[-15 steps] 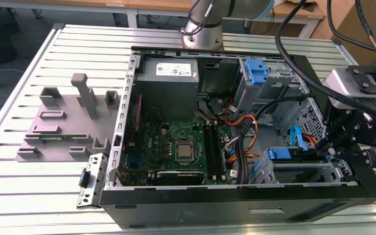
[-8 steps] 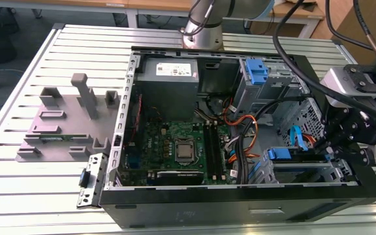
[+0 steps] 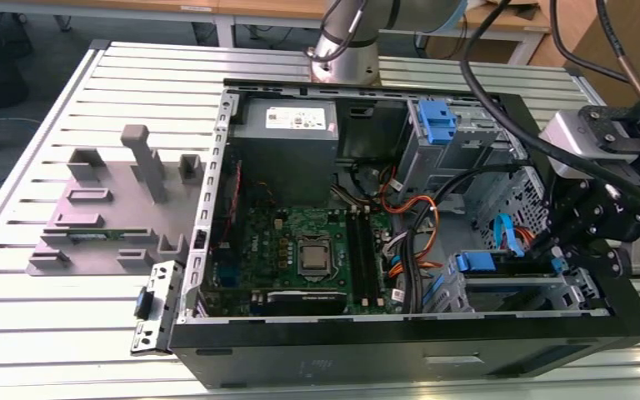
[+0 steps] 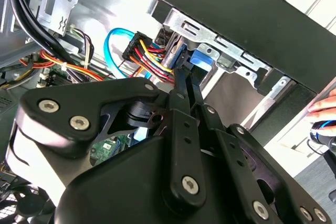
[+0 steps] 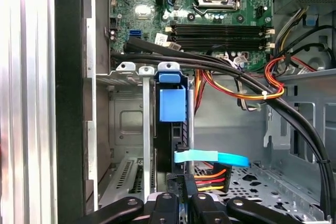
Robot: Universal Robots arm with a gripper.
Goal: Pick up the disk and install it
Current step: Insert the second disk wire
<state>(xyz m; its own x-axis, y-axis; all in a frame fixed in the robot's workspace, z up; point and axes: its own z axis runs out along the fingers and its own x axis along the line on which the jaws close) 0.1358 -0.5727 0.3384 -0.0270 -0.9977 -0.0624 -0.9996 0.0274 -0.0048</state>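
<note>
While the open computer case [image 3: 409, 358] lies on its side on the slatted desk [image 3: 64, 333], the tool [image 4: 186, 77] reaches down into the drive cage [image 5: 126, 119] at the case's corner, and the disk [image 5: 172, 106] stands on edge directly ahead of it, its blue plastic rail and tab facing up between the cage's metal guides. That edge-on stance makes sense to me: the cage takes a drive slid in along its rails, so the tool lines up with the thin side of the disk, not its flat face. Whether the tool is clenched on the disk or has released it I cannot tell, since its tip is crowded against the dark edge of the drive in both wrist views. Just beside the tool's tip a flat light-blue data cable [image 5: 210, 157] curls over a connector with red, yellow and orange wires [image 5: 210, 179], hanging near the disk's end, likely so they can plug in there. Beyond the tool lies the green motherboard [image 5: 157, 3]. Farther off, the power-supply box [image 3: 287, 121] carries a white sticker, but I can read no print on it. A person's hand [image 4: 323, 106] rests outside the case wall.
</note>
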